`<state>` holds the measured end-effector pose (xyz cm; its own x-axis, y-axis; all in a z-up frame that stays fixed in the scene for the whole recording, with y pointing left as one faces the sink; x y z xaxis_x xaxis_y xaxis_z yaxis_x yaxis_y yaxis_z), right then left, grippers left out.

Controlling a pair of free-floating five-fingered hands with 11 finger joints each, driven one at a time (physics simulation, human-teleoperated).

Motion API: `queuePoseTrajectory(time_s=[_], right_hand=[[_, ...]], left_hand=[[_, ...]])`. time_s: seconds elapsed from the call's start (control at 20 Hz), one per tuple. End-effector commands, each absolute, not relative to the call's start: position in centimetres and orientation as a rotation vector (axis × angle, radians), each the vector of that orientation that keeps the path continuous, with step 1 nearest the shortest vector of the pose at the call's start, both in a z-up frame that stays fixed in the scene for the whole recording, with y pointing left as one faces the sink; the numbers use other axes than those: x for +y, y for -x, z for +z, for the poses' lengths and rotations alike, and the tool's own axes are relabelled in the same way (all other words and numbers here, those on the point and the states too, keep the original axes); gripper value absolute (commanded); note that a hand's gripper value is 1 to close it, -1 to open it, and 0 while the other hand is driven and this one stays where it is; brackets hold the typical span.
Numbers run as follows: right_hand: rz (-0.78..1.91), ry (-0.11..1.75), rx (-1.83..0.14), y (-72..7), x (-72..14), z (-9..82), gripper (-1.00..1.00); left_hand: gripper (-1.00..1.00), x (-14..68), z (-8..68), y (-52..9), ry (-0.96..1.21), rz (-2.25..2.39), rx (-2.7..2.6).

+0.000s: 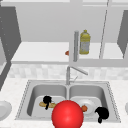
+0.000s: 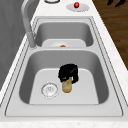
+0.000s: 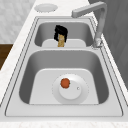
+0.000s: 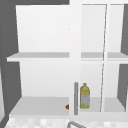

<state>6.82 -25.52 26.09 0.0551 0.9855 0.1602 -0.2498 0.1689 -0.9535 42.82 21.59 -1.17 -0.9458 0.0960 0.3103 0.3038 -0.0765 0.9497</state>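
The left hand (image 1: 47, 100) curls round the middle of a loaf (image 2: 67, 86) held above the left basin floor. Likely light, crusty, crushable; grip mid-length. The right hand (image 1: 102, 113), fingers curled, hangs over the sink's (image 1: 110, 86) right front corner.

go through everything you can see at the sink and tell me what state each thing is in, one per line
left hand: curled round the bread roll, down in the left basin
bread roll: held above the basin floor, gripped round its middle
right hand: hovering at the sink's front right rim, holding nothing
plate: flat in the right basin
orange fruit: resting on the plate
faucet: no water running
yellow bottle: upright on the cabinet shelf
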Motion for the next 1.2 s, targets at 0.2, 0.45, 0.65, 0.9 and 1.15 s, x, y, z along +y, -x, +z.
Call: queuePoseTrajectory(time_s=[0.2, 0.45, 0.65, 0.9, 1.15], right_hand=[[1.173, 0.917, -1.07, -6.8, -25.5, 26.1, 0.0], [1.173, 0.917, -1.07, -6.8, -25.5, 26.1, 0.0], [1.173, 0.917, -1.07, -6.8, -25.5, 26.1, 0.0], [1.173, 0.917, -1.07, -6.8, -25.5, 26.1, 0.0], [1.173, 0.917, -1.07, -6.8, -25.5, 26.1, 0.0]], left_hand=[[1.0, 21.3, -7.8, -43.1, 0.43, -2.134, -2.04], [1.0, 21.1, -12.2, -43.0, 0.452, -2.129, -2.036], [1.0, 21.6, -13.6, -42.7, 0.438, -2.104, -2.058], [1.0, 22.4, -12.0, -45.0, 0.459, -2.058, -2.093], [1.0, 22.5, -11.3, -47.4, 0.557, -1.968, -2.039]])
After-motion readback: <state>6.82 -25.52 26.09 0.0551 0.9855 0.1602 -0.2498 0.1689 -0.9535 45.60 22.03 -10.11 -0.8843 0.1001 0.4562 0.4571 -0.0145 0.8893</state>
